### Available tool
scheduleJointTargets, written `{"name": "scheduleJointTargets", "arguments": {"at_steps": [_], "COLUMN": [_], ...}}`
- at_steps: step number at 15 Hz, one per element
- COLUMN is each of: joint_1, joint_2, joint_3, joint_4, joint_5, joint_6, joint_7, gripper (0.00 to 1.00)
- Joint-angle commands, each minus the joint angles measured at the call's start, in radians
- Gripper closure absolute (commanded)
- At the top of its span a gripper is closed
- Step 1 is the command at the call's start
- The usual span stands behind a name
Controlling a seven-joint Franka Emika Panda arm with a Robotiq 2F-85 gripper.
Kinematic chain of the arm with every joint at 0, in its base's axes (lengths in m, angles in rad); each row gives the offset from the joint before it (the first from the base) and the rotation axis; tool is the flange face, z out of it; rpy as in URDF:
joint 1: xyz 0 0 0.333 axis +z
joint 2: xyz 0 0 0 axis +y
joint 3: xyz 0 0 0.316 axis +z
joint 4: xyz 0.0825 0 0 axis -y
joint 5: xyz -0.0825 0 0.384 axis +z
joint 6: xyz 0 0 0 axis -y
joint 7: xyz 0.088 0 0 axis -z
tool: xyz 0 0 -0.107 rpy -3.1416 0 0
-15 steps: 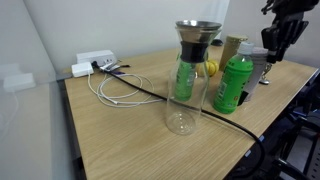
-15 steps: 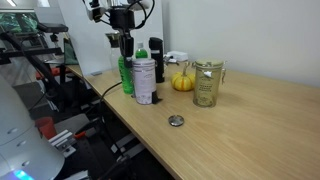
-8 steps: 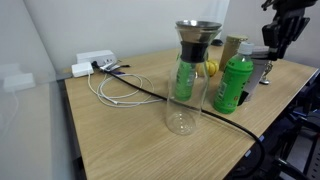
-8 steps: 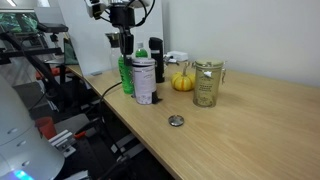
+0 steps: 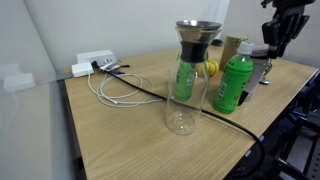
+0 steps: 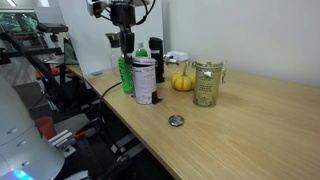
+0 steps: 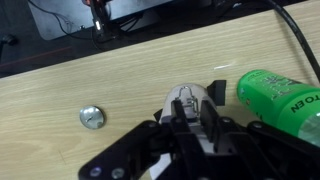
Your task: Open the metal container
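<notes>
Gripper point(image 6: 127, 45) edges up above metal container point(image 6: 144, 82); lid point(image 7: 190, 100) apparently still on; pincers slightly open

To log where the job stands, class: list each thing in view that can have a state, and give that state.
metal container: upright, lid on, closed.
gripper: above the metal container; jaws slightly open.
green bottle: upright.
glass carafe: upright, funnel top seated.
white cable: loosely looped on the table.
</notes>
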Motion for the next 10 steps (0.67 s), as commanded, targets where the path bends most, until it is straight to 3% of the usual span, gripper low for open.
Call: {"name": "scheduleJointTargets", "arguments": {"at_steps": [1, 10], "joint_1": [-0.011, -0.011], "joint_2": [0.015, 0.023], "joint_3": [-0.007, -0.005], "joint_4": [0.03, 0.056], "joint_5": [-0.017, -0.024], "joint_6": [-0.027, -0.044], "joint_7": [-0.017, -0.028], "gripper": [0.94, 0.94]}}
